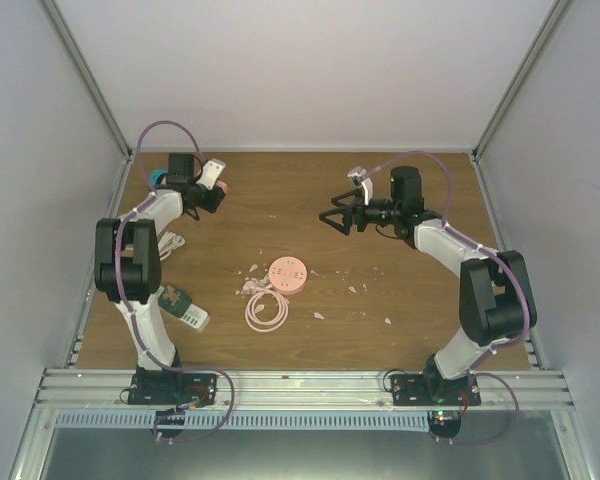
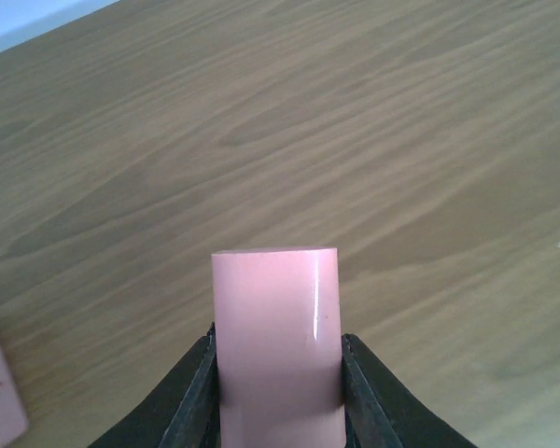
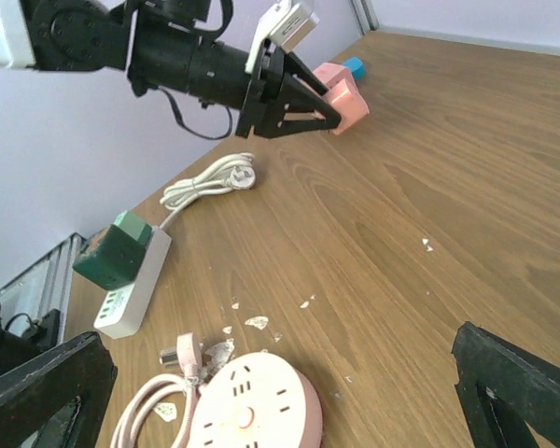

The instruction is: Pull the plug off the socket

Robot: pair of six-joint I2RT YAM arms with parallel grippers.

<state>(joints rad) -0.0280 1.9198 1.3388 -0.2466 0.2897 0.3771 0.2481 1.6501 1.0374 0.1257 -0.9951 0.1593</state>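
Pink plug [image 2: 275, 289]: you find it between the fingers of the left claw [image 1: 217, 192], at the far left of the desk [image 1: 410, 285].
Left claw: pinching the plug on two sides.
Plug axis: the long side runs forward along the fingers, with the free end pointing away from the wrist.
Round socket [image 1: 287, 273]: at the desk centre, well apart from the plug.
Right claw [image 1: 337, 219]: spread wide.

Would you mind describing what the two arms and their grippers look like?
Both the left arm and the right arm have white links joined by black joints. A lavender cable loops along each. The left gripper and right gripper are black, with tapering wedge-shaped fingers, and each wrist carries a small white camera.
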